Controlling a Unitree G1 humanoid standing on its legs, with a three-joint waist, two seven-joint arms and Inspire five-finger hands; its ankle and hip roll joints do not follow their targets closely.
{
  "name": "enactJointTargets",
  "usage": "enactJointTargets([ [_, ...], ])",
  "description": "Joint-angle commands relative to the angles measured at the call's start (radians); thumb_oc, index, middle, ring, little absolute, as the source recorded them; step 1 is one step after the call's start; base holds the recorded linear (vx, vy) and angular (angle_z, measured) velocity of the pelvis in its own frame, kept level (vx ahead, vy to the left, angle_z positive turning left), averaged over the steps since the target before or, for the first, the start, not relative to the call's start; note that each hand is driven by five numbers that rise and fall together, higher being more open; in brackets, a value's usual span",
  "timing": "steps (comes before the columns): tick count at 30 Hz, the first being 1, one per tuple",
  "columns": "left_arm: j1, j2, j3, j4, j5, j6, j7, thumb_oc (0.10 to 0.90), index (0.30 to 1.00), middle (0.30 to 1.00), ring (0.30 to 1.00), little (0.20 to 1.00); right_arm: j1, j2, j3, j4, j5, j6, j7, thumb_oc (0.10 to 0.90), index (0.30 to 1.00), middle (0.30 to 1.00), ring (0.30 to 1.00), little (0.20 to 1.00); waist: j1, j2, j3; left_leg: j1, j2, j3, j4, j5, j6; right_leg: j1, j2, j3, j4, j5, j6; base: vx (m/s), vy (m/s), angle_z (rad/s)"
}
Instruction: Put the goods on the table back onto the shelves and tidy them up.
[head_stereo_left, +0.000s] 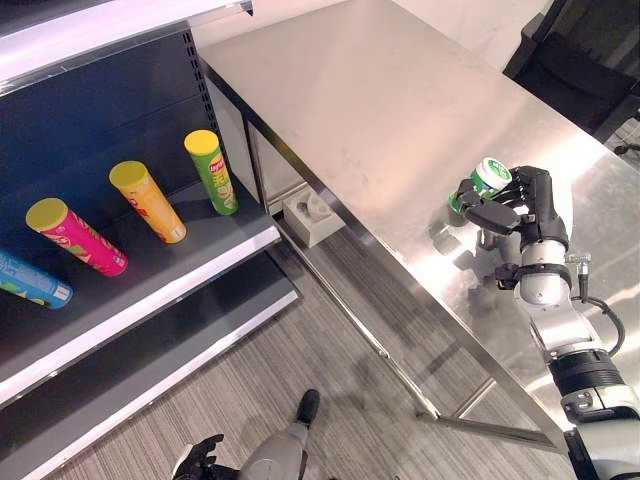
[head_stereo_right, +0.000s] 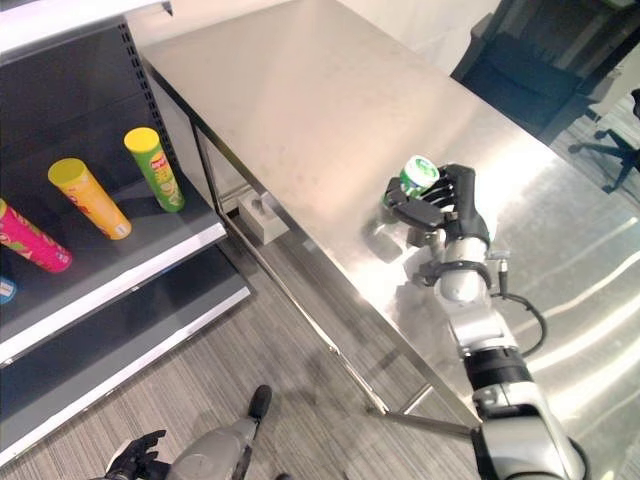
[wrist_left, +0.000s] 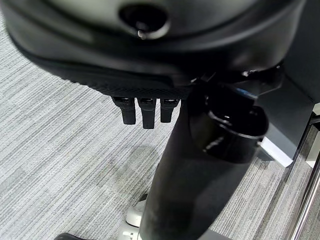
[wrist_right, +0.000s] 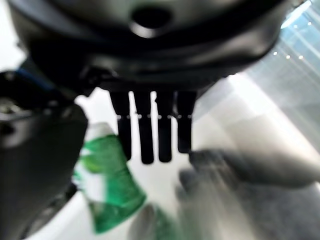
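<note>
- Right hand (head_stereo_left: 520, 205), in the left eye view, has its fingers and thumb curled round a green can (head_stereo_left: 482, 182) with a pale lid, held tilted just above the steel table (head_stereo_left: 400, 110) near its front edge. On the shelf (head_stereo_left: 200, 255) to the left stand four tubes: green (head_stereo_left: 212, 172), orange (head_stereo_left: 148, 203), pink (head_stereo_left: 77, 237) and blue (head_stereo_left: 32, 281). A white box (head_stereo_left: 308, 217) sits on the floor under the table's front edge.
- To do this step well, the robot should probably keep the grip firm, lift the can clear of the table edge, and aim for the bare stretch of shelf beside the green tube, setting it down without knocking the row.
- Right eye view shows the same grasp from slightly aside, and the left hand (head_stereo_right: 137, 458) hanging low over the floor, fingers loosely bent with nothing in them.
- Left wrist view adds the left hand's fingertips (wrist_left: 143, 111) pointing down at grey striped floor (wrist_left: 60, 150), nothing between them.
- Right wrist view shows what the head views cannot: the can's green side seen from within the grasp, between the thumb and the row of fingers (wrist_right: 152, 130), with the bright table behind.
</note>
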Motion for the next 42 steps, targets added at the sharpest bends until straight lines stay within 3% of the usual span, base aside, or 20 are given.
enactJointTargets([
  [1,0.006,0.024,-0.046,0.024,0.004,-0.018,0.026,0.8,0.9,0.9,0.9,0.9,-0.082,-0.034,0.019,-0.046,-0.004,-0.044,-0.034,0.4,0.3,0.3,0.3,0.3,0.009,0.029,-0.067,0.097,0.137,0.009,0.003,-0.113,-0.112,-0.124,-0.063,0.007,-0.016,0.111,0.054,-0.01,-0.022,0.04],
  [9,0.011,0.024,-0.024,0.029,0.02,-0.013,0.027,0.8,0.9,0.9,0.9,0.9,-0.034,-0.071,-0.02,-0.139,-0.04,-0.046,-0.029,0.4,0.3,0.3,0.3,0.3,0.003,0.026,-0.069,0.103,0.142,0.008,0.002,-0.114,-0.117,-0.116,-0.06,0.003,-0.016,0.108,0.053,0.0,-0.011,0.02],
  [20,-0.001,0.035,0.011,0.024,0.035,-0.008,0.019,0.8,0.9,0.9,0.9,0.9,0.004,-0.161,-0.14,-0.468,-0.085,-0.098,-0.015,0.4,0.3,0.3,0.3,0.3,-0.025,0.023,-0.099,0.118,0.151,0.016,0.004,-0.113,-0.126,-0.103,-0.055,0.012,-0.016,0.104,0.05,-0.02,-0.024,-0.01],
  [23,-0.006,0.036,0.006,0.026,0.037,-0.007,0.016,0.8,0.9,0.9,0.9,0.9,-0.021,-0.156,-0.186,-0.595,-0.085,-0.129,-0.024,0.4,0.3,0.3,0.3,0.3,-0.032,0.037,-0.114,0.111,0.158,0.018,0.007,-0.098,-0.14,-0.097,-0.048,0.011,-0.016,0.101,0.043,-0.09,-0.078,0.02],
  [30,-0.021,0.039,-0.022,0.009,0.034,-0.012,0.006,0.8,0.9,0.9,0.9,0.9,-0.108,-0.151,-0.208,-0.699,-0.04,-0.173,-0.042,0.4,0.3,0.3,0.3,0.3,-0.025,0.083,-0.096,0.039,0.171,-0.001,0.016,-0.042,-0.176,-0.117,-0.038,-0.014,-0.016,0.101,0.036,-0.14,-0.06,0.15],
  [33,-0.03,0.039,-0.042,0.012,0.047,-0.014,-0.003,0.8,0.9,0.9,0.9,0.9,-0.125,-0.165,-0.216,-0.74,-0.013,-0.182,-0.038,0.4,0.3,0.3,0.3,0.3,-0.049,0.092,-0.084,0.02,0.212,0.081,0.064,-0.055,-0.177,-0.132,-0.06,-0.049,-0.016,0.109,0.037,-0.17,0.021,0.59],
  [42,-0.051,0.038,-0.032,-0.003,0.041,-0.009,0.009,0.8,0.9,0.9,0.9,0.9,-0.102,-0.206,-0.232,-0.786,-0.004,-0.175,-0.009,0.4,0.3,0.3,0.3,0.3,-0.132,0.096,-0.098,0.186,0.365,0.099,0.189,-0.174,-0.197,-0.176,-0.126,-0.122,0.009,0.15,0.028,-0.11,0.087,0.62],
])
